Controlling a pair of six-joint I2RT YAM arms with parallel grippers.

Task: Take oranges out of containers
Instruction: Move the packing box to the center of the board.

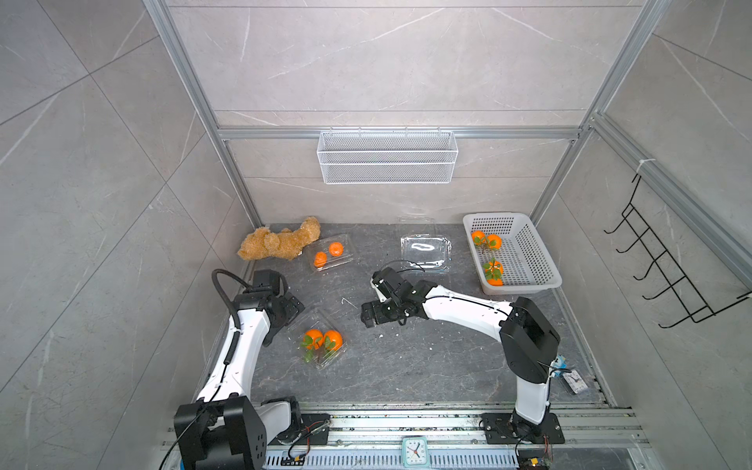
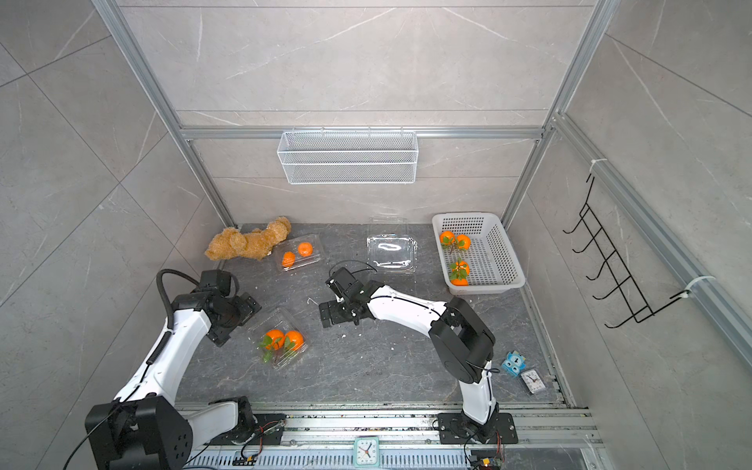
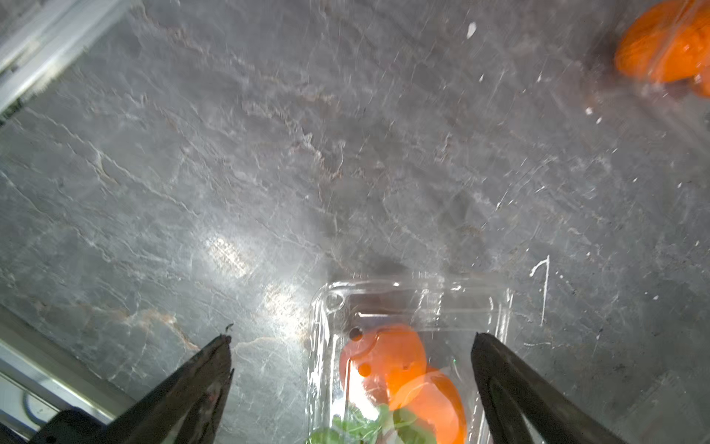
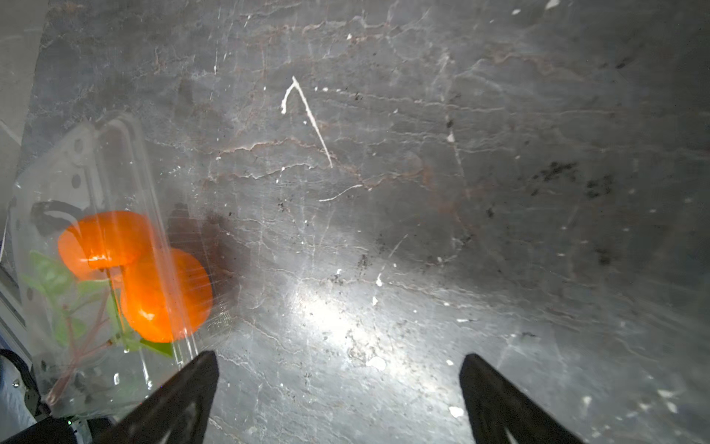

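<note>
- Teddy bear (image 1: 280, 244), left of centre at the rear in both top views: lying along the back wall, just beside the rear clamshell.
- Rear clamshell (image 1: 344, 259), immediately right of the bear: two bare oranges (image 1: 335, 248) inside, side by side.
- My left gripper (image 3: 352, 337), lower left of centre in the top views: jaws wide apart and nothing held. In the left wrist view one end of the front clamshell lies between my fingertips. I cannot tell if there is contact.
- Front clamshell (image 1: 315, 323), below the rear one: two leafy oranges (image 1: 333, 339) inside, touching each other, seen through the clear plastic.
- My right gripper (image 4: 338, 354), centre of the top views: jaws wide apart, empty, over the bare tabletop (image 1: 407, 366). It is right of the front clamshell and apart from it.
- Empty clamshell (image 1: 425, 260), right of centre at the rear: lid open, no fruit inside.
- White perforated basket (image 1: 529, 252), far right: four oranges (image 1: 486, 240) along its left side, in two leafy pairs.
</note>
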